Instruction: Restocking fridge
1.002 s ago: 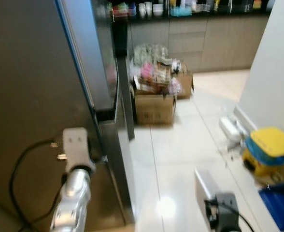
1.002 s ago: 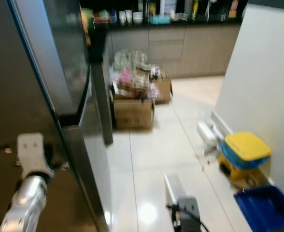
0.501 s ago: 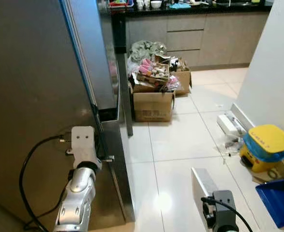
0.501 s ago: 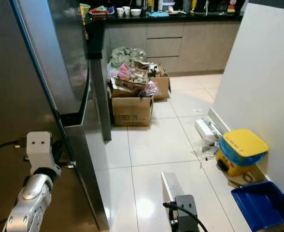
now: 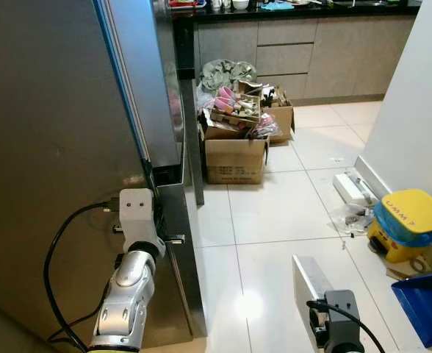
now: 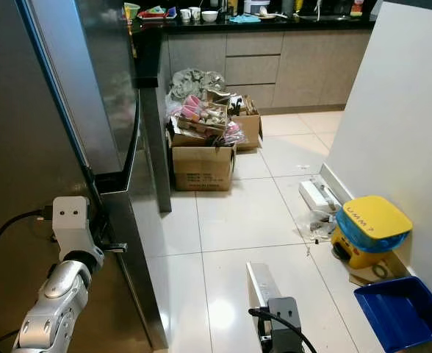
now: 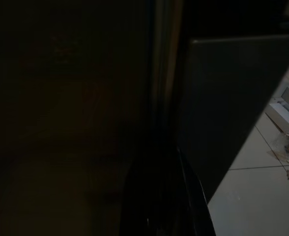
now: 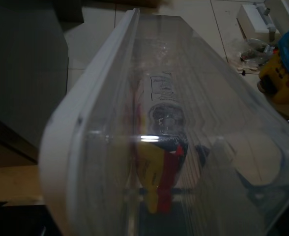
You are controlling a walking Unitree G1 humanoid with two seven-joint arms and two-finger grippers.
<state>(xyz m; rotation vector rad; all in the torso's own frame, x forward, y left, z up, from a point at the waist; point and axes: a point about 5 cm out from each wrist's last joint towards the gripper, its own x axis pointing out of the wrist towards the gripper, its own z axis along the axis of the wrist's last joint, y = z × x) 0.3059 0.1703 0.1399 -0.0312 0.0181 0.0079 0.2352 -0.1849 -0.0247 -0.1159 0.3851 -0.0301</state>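
glossy tiled kitchen floor (image 5: pixel 275 220) — left fingers (image 7: pixel 159 196) against steel fridge (image 5: pixel 54 147), grip unclear; right fingers' grip unclear too.

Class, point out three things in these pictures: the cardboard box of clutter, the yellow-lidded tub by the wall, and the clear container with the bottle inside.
cardboard box (image 5: pixel 234 160), left eye view, on its front face.
yellow-lidded tub (image 5: pixel 412 215), left eye view, on the yellow lid.
clear container (image 8: pixel 105 113), right wrist view, on its white rim.

The left arm (image 5: pixel 131 276) has edged closer to the fridge (image 5: pixel 54 147) — (blur gone).
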